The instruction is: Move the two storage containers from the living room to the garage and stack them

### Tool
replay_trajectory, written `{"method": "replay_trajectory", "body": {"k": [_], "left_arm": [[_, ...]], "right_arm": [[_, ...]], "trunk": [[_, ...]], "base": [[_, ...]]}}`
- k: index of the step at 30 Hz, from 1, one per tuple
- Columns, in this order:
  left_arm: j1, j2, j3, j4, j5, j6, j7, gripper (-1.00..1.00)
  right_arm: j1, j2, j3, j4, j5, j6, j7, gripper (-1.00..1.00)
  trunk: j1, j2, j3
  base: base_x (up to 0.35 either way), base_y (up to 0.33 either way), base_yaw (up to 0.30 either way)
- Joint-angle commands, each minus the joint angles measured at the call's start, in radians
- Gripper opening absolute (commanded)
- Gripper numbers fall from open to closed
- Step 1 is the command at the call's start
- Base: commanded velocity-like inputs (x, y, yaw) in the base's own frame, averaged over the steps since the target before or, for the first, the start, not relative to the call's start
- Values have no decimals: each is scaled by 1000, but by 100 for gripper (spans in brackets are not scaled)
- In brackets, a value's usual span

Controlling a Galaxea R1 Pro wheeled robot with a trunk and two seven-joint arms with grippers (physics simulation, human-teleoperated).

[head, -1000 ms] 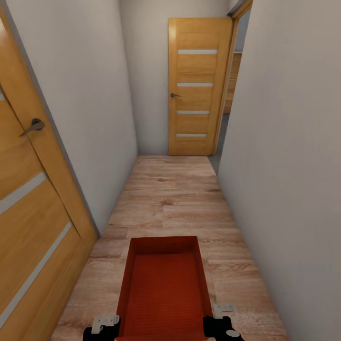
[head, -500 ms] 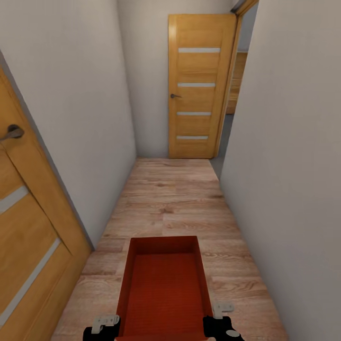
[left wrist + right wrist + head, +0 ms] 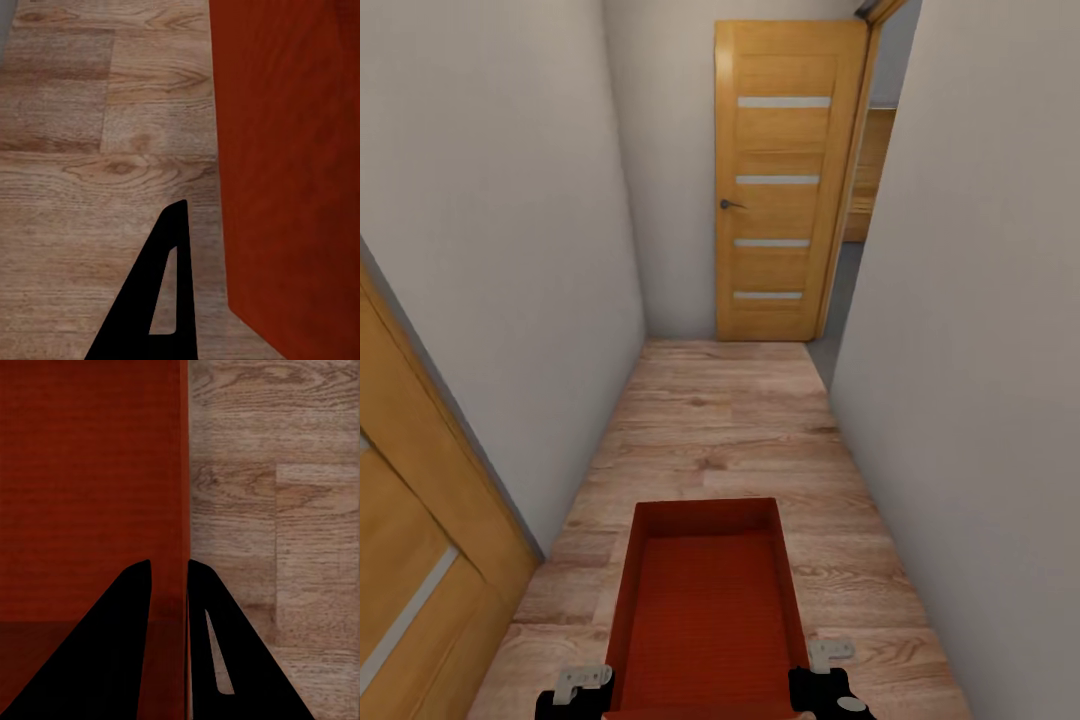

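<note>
Orange-red storage container (image 3: pixel 705 610) sits low centre in the head view, carried out in front of the robot above the light wood-plank floor (image 3: pixel 730 430) of a narrow hallway. Open top, thin straight walls, finely ribbed bottom; nothing inside it. No label, brand or writing readable on it or anywhere else.

Right gripper (image 3: pixel 169 585): in the right wrist view the two black fingers straddle the container's side wall, one inside the bin and one outside, nearly closed with only the thin wall between them, pinching it. In the head view the right gripper body is at the bin's near right corner.

Left gripper (image 3: pixel 575 692): at the bin's near left corner in the head view. In the left wrist view one black finger (image 3: pixel 154 300) shows against the floor, just beside the container's outer wall (image 3: pixel 289 165); the second finger is hidden, so cannot tell how far open it is or whether it grips the wall.

Hallway: pale grey walls (image 3: pixel 510 250) on both sides. Wooden door (image 3: pixel 785 185) with four pale horizontal strips and a dark handle stands at the far end, an opening just to its right. Part of another wooden door (image 3: pixel 410 590) is at the near left.
</note>
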Motion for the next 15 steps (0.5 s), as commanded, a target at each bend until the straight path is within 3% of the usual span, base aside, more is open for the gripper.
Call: {"method": "replay_trajectory", "body": {"k": [1,15], "left_arm": [[-1,0,8,1,3,-3,1,-100],[-1,0,8,1,3,-3,1,-100]], "right_arm": [[-1,0,-5,0,2,-3,-6,-100],[-1,0,-5,0,2,-3,-6,-100]], "trunk": [[1,0,-1],[1,0,-1]], "base": [[346,0,0],[346,0,9]]}}
